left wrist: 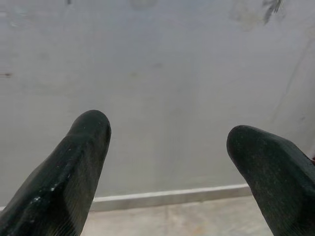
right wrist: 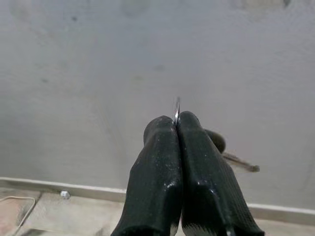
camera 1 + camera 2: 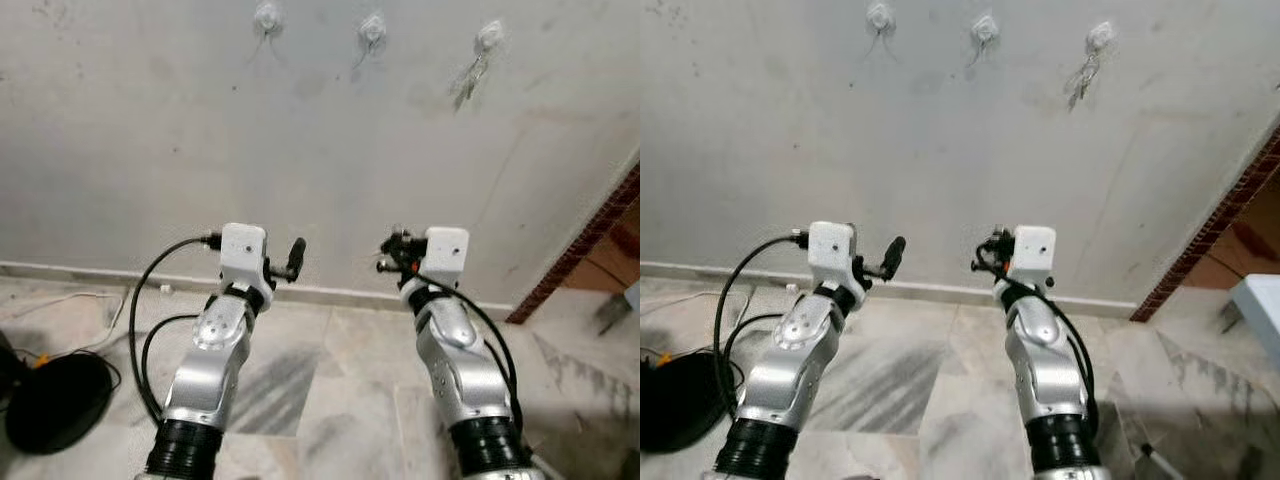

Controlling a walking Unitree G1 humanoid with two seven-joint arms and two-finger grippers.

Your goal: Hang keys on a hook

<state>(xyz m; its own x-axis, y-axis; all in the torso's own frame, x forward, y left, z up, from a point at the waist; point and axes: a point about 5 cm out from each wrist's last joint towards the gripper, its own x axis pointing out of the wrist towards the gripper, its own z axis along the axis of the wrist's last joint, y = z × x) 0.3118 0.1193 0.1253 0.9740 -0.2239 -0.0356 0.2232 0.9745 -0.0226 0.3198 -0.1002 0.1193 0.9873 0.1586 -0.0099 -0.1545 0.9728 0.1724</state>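
Facing the wall point(image 3: 300, 150) with both arms raised, well short of the three hooks at 12 o'clock. Right gripper point(image 2: 176, 123) is clenched, pads pressed together on the keys point(image 2: 176, 105): a thin metal edge pokes out between the tips, and what looks like a key blade point(image 2: 238, 162) sticks out past the right finger toward 4 o'clock in the right wrist view. Pinching at the tips probably leaves the ring end free to catch a hook. Long axis of the visible sliver runs roughly along the fingers, pointing at the wall; the rest of the bunch is hidden behind the fingers, so overall orientation is unclear. Left gripper point(image 1: 167, 147) is released, fingers wide apart, empty, likely just parked as a spare. Hooks: left hook point(image 3: 267, 17) and middle hook point(image 3: 372, 28) look free; right hook point(image 3: 489, 36) already has something dangling point(image 3: 468, 80), apparently another key set. My read: middle hook is the natural target, at about 12 o'clock from the right gripper. Black round object point(image 3: 55, 400) and cable on the floor at 8 o'clock, irrelevant.
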